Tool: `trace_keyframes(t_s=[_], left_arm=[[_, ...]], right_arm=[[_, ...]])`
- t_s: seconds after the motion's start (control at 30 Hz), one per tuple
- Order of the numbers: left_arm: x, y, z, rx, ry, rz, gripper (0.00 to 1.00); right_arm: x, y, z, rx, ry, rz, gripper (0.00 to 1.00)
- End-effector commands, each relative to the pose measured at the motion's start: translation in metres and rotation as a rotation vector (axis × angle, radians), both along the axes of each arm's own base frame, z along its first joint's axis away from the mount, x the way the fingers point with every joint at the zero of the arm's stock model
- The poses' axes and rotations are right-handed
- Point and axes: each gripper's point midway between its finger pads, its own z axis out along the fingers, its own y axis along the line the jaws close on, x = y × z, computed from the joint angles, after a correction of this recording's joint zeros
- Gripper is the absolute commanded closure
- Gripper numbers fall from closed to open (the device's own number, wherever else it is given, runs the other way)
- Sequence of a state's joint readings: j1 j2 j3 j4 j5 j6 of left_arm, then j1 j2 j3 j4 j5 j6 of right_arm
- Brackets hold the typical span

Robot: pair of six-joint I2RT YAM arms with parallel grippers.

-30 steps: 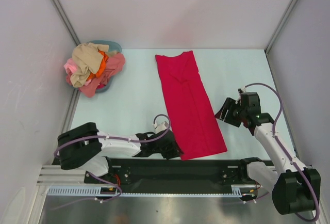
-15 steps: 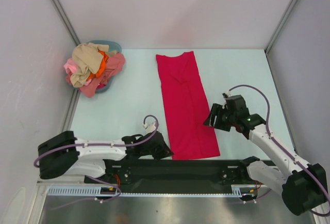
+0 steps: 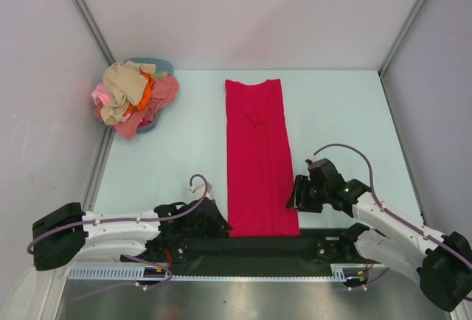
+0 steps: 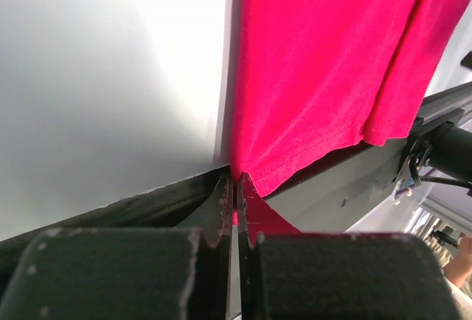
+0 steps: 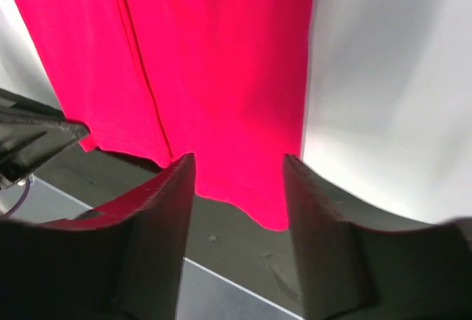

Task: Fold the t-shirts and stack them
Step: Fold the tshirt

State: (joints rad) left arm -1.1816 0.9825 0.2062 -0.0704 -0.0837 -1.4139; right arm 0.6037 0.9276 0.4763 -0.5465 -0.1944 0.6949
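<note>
My left fingers (image 4: pixel 210 213) pinch the red t-shirt (image 3: pixel 257 158) at its near-left hem corner. My right fingers (image 5: pixel 166 209) are spread over the near-right hem. The shirt lies lengthwise mid-desk (image 3: pixel 332 106), other t-shirts (image 3: pixel 131 99) heaped far left.

From my top view, the pale blue-green desk (image 3: pixel 184 136) is boxed in by plain white panels: a back wall (image 3: pixel 243 10), a left wall (image 3: pixel 37 113) and a right wall (image 3: pixel 442 113). Grey metal posts (image 3: pixel 85 14) rise at both far corners. A black strip (image 3: pixel 243 246) lines the near edge, with sheet metal (image 3: pixel 243 301) outside it. The light is soft and even.
</note>
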Motion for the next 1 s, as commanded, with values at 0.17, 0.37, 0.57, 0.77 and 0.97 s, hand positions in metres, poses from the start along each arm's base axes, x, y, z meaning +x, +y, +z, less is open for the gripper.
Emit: trace_keyframes(t_s=[0.17,0.37,0.57,0.77,0.97], left_arm=[[-0.001,-0.011,0.008,-0.025,-0.013,-0.049,1.0],[0.0,-0.012,0.012,-0.04,-0.02,-0.048,1.0],[0.0,-0.013,0.015,-0.051,-0.022,-0.047,1.0],[0.0,-0.014,0.016,-0.056,-0.024,-0.045,1.0],[-0.001,-0.014,0.016,-0.061,-0.02,-0.048,1.0]], right_arm=[[-0.034,-0.005,-0.013,0.041,0.072,-0.063,0.53],[-0.049,-0.012,-0.017,0.038,0.099,-0.086,0.48],[-0.065,-0.012,-0.028,0.032,0.145,-0.092,0.5],[-0.071,-0.012,-0.034,0.023,0.145,-0.103,0.49],[-0.062,-0.012,-0.039,0.016,0.106,-0.118,0.49]])
